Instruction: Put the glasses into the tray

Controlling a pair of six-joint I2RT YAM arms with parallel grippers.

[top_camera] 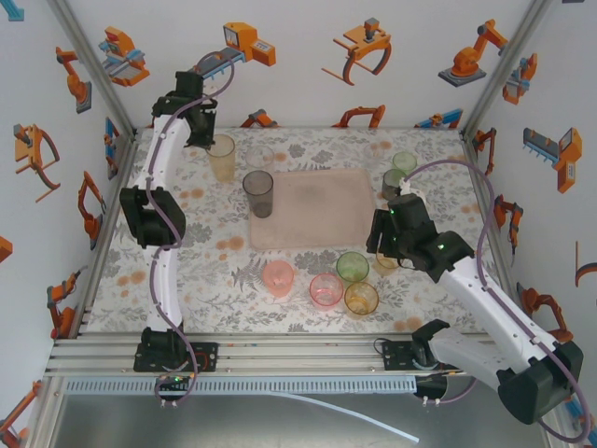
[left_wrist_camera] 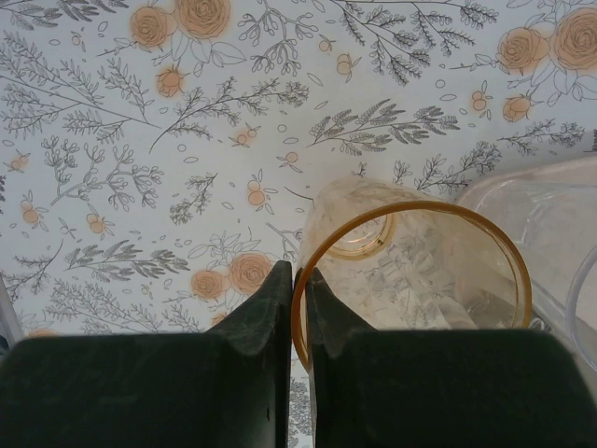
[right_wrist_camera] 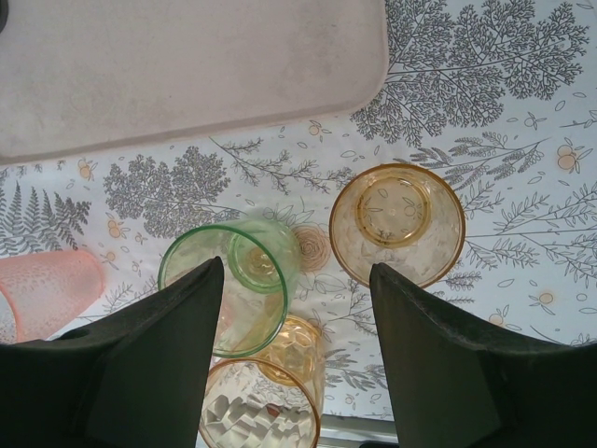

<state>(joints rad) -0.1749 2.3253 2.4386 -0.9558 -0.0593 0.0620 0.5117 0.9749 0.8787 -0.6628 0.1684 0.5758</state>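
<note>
A: top view?
B: left pincer (top_camera: 205, 135) at far-left table (top_camera: 215, 280) corner, beside tall orange glass (top_camera: 222, 157); grey glass (top_camera: 258, 193) at the tray (top_camera: 317, 210) left edge.
A: left wrist?
B: pincer pinching the tall orange glass by its rim.
A: right wrist?
B: right pincer (right_wrist_camera: 297, 268) spread wide above green glass (right_wrist_camera: 252, 261); short orange glass (right_wrist_camera: 396, 224) beside it, both off the tray.
</note>
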